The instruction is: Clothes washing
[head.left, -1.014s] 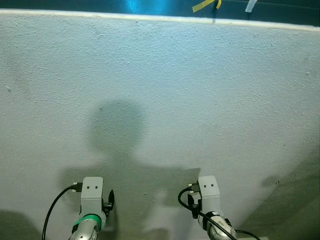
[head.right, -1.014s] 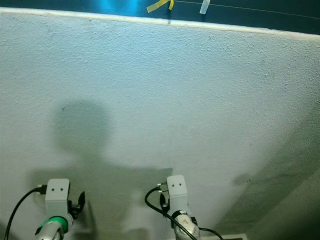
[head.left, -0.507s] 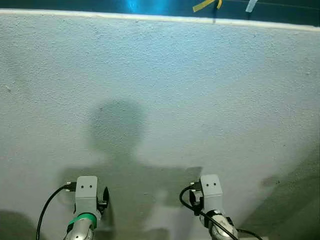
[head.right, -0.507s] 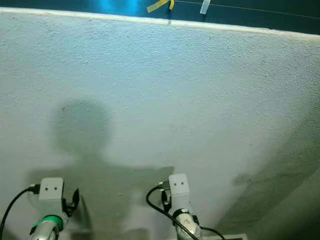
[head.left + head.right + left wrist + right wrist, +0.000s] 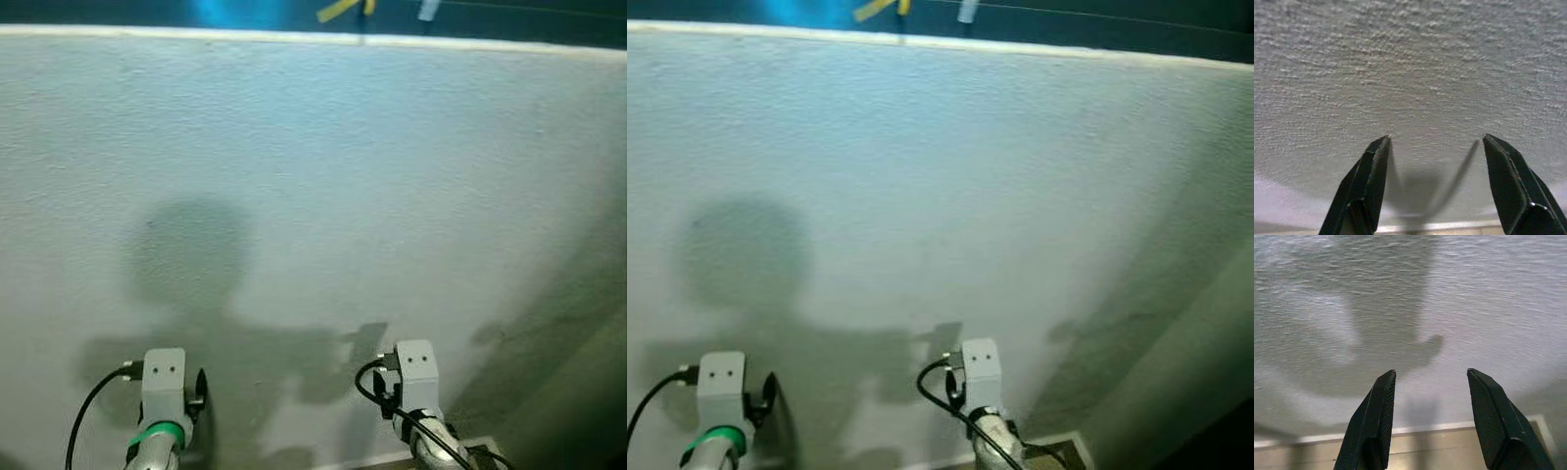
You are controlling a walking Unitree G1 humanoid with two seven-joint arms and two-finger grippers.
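Facing rough stippled wall (image 5: 323,176), both pincers parted.

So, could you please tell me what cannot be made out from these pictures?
- Yellow tape and pale strip: cut off by the top edge of the left eye view, blurred; their purpose is unclear.
- Dark band above the white wall: blurred, unidentifiable.
- Left gripper and right gripper: both open, but the arms are cut off by the bottom edge in the eye views.
- Floor strip: a sliver.
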